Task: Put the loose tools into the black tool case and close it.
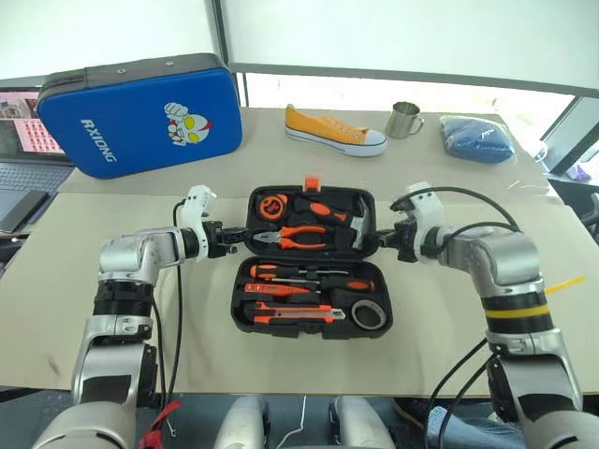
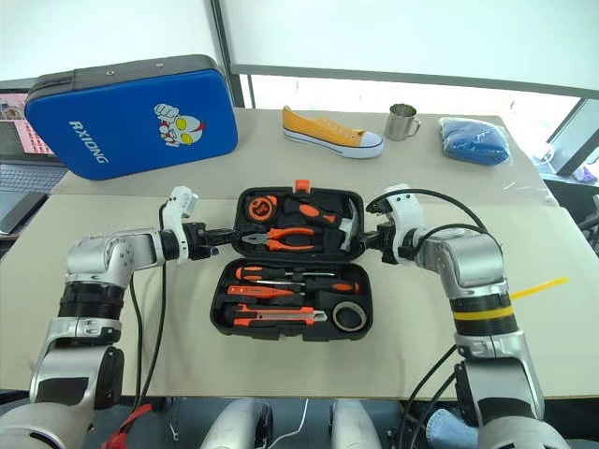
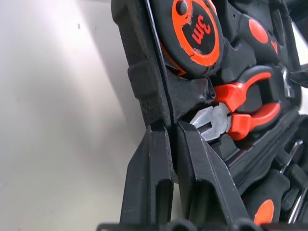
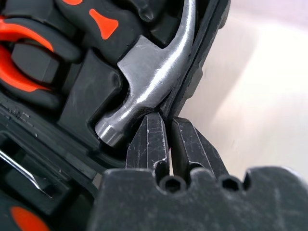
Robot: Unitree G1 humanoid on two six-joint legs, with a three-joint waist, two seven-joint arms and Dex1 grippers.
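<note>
Now both end effectors, left (image 1: 236, 239) and right (image 1: 386, 239), pinch the open, tool-filled black tool case (image 1: 312, 262) by its far half's walls.

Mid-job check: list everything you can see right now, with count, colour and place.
black tool case: 1, black, open, table centre
screwdrivers: 2, orange-black, near half of case
utility knife: 1, orange-black, near half
tape roll: 1, dark, near half
pliers: 1, orange, far half
hammer: 1, steel head, far half
tape measure: 1, orange-black, far half
blue case: 1, far left
shoe: 1, yellow
mug: 1, metal
blue bundle: 1, far right
laptop: 1, left edge
left tool: shut on case's left rim
right tool: shut on right rim
</note>
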